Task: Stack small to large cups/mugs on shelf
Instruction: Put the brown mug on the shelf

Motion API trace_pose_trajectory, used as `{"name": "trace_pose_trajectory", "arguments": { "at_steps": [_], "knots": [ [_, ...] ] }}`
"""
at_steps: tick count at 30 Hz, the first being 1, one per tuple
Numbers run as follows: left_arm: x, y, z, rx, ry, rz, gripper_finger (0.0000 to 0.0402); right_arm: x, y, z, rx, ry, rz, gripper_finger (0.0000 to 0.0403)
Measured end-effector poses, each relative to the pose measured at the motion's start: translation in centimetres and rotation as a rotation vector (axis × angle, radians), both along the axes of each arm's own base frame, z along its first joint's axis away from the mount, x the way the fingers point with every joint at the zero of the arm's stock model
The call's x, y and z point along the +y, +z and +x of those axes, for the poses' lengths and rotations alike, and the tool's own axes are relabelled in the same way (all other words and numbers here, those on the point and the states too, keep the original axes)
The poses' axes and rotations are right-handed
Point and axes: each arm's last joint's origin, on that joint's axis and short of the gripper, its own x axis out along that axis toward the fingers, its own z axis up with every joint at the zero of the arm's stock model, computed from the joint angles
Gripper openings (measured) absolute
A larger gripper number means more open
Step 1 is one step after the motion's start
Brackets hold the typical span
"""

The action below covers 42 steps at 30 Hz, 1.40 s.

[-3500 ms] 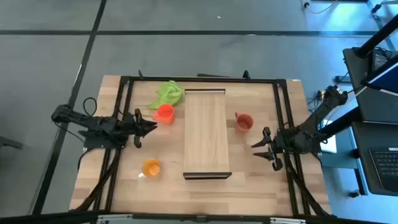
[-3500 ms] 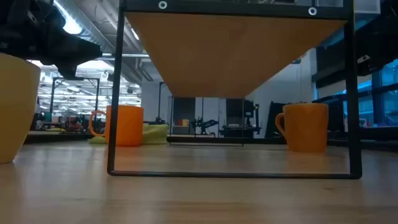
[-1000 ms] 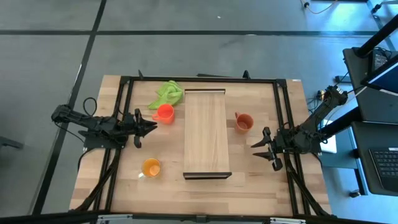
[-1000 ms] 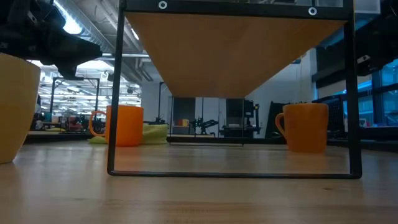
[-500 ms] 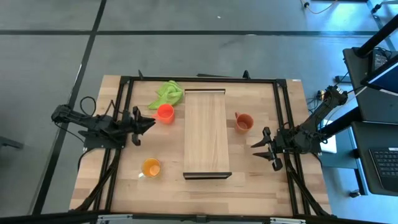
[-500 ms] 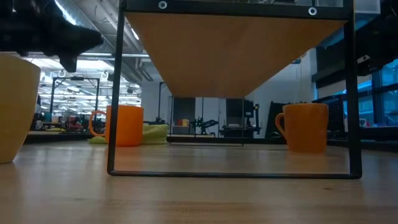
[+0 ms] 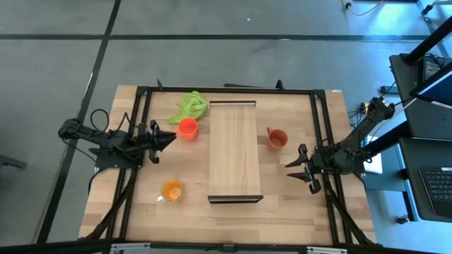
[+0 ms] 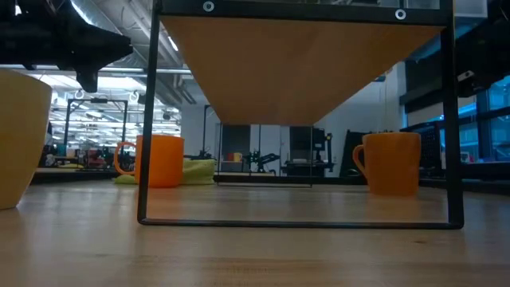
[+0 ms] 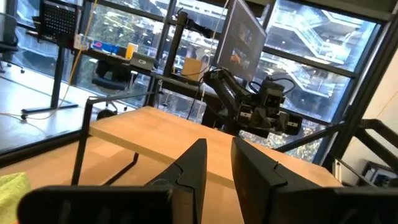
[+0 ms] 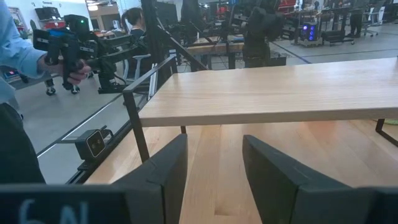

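The shelf (image 7: 234, 152), a light-wood board on dark end rails, stands mid-table. The red-orange mug (image 7: 187, 128) stands on its base to the shelf's left, by the lime-green cloth (image 7: 191, 106). The brownish-orange mug (image 7: 277, 138) stands to the shelf's right. The yellow-orange mug (image 7: 171, 190) stands nearer the table's near-left corner. My left gripper (image 7: 169, 136) hovers just left of the red-orange mug, open by a narrow gap (image 9: 219, 146). My right gripper (image 7: 291, 168) waits, open, right of the shelf and nearer than the brownish-orange mug (image 10: 214, 146).
A dark metal frame (image 7: 145, 95) borders the tabletop on its far, left and right sides. The space under the shelf (image 8: 303, 199) holds nothing. Beyond the table's near side, a person with a blue sleeve (image 10: 18, 56) holds a hand-held device. A desk with a keyboard (image 7: 438, 187) stands right of the table.
My left gripper has risen a little above the table, turning a bit as it went. The mugs, the shelf and my right arm have kept still.
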Motion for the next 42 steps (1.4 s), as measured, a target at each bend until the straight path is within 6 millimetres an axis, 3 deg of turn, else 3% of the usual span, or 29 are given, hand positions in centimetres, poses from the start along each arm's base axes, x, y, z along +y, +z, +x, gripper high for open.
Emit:
{"name": "trace_pose_trajectory", "arguments": {
  "at_steps": [20,25,33,42],
  "knots": [
    [0.1,1.7,-0.4,-0.197,-0.013,-0.107,0.0069,0.0,0.0,0.0,0.000,0.000,0.000,0.0156],
    [0.2,2.1,-0.6,-0.269,-0.039,-0.213,0.0069,0.0,0.0,0.0,-0.004,-0.001,-0.025,0.0156],
    [0.2,2.1,-0.6,-0.270,-0.036,-0.224,0.0069,0.0,0.0,0.0,-0.027,0.003,-0.149,0.0156],
    [0.2,2.1,-0.6,-0.275,-0.038,-0.233,0.0069,-0.1,0.4,0.0,-0.062,-0.039,-0.165,0.0156]
  ]
}}
